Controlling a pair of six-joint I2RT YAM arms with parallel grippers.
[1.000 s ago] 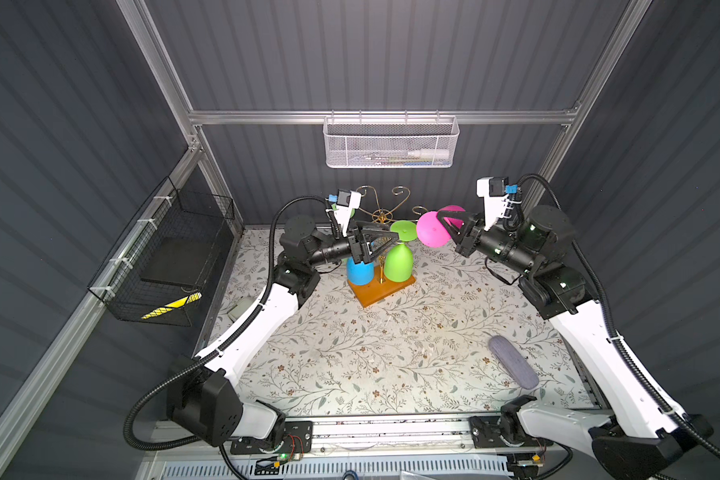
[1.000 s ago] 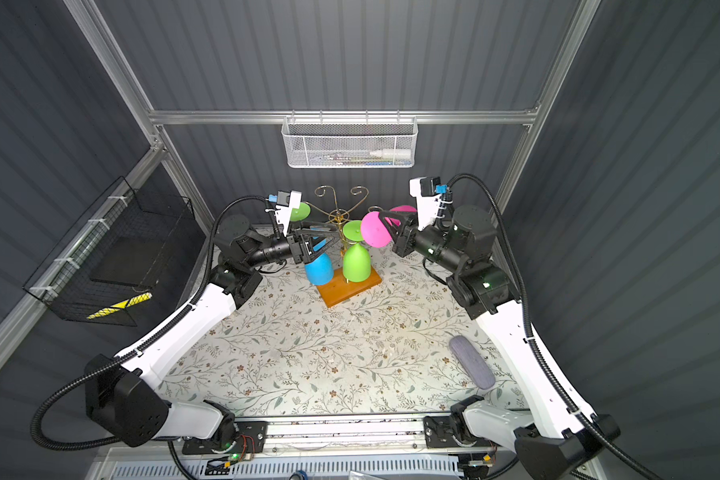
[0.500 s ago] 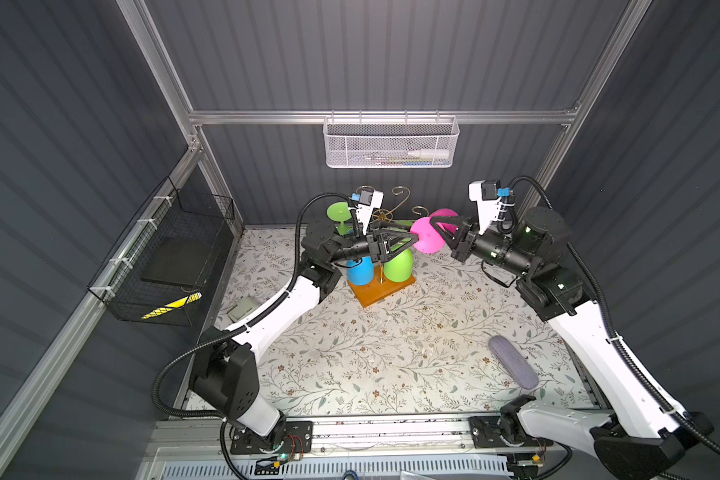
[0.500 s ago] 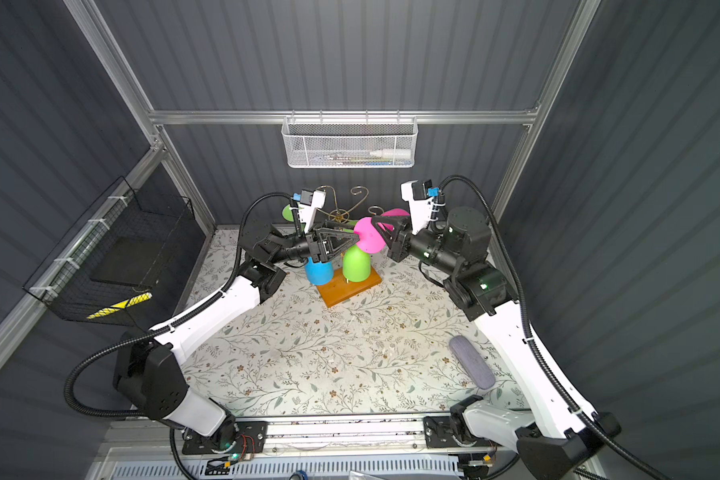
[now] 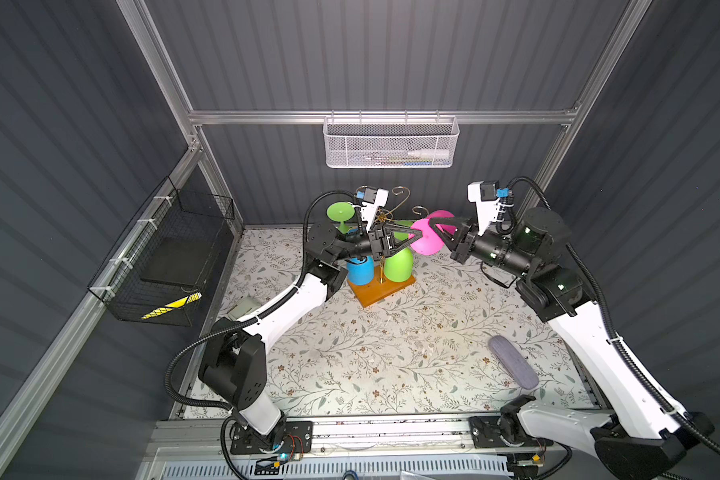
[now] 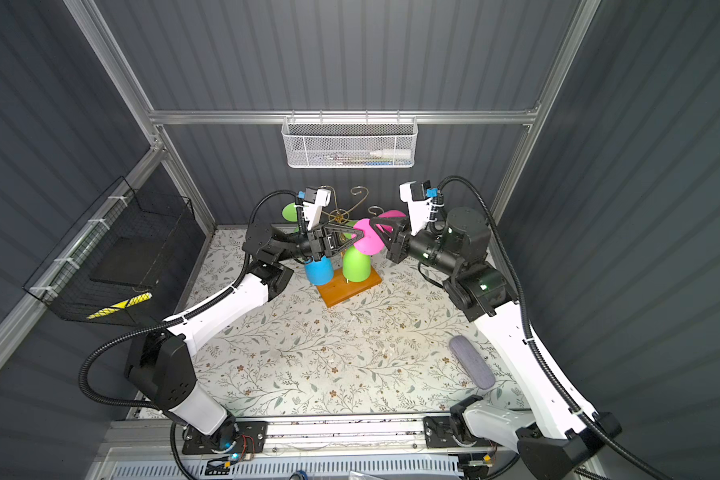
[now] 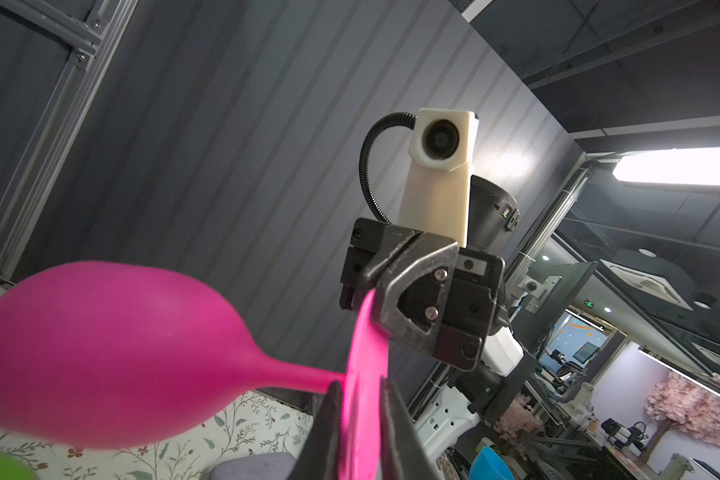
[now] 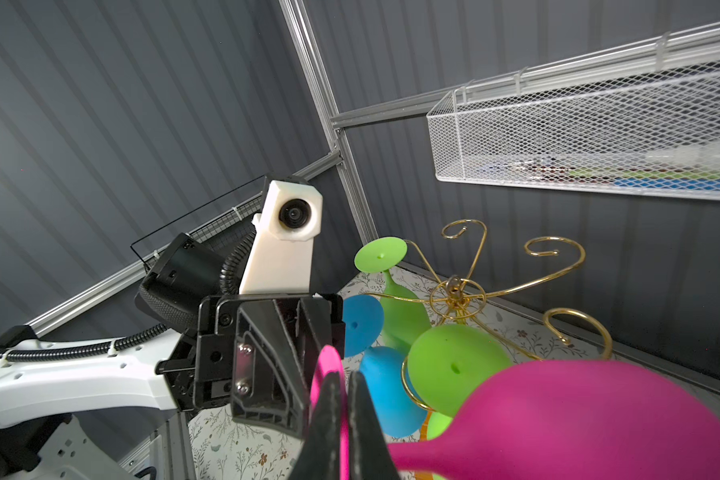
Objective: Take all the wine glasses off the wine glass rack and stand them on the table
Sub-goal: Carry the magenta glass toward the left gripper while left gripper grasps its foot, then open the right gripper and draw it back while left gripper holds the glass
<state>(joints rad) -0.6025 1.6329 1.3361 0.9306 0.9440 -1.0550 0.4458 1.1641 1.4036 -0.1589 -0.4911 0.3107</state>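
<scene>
- Both arms are extended level, meeting just beside the wine glass rack [image 5: 375, 293].
- The pink wine glass [image 5: 427, 245], held sideways in the air there, is pinched at its foot by the left gripper [image 7: 360, 407] and right gripper [image 8: 344, 399].

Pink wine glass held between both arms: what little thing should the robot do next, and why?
Probably open the right pincer and let go. The matte pink wine glass hangs in the air beside the gold wire rack, and both pincers pinch its flat round foot from opposite edges. The left pincer looks shut on it, so it could likely carry the glass alone.
</scene>
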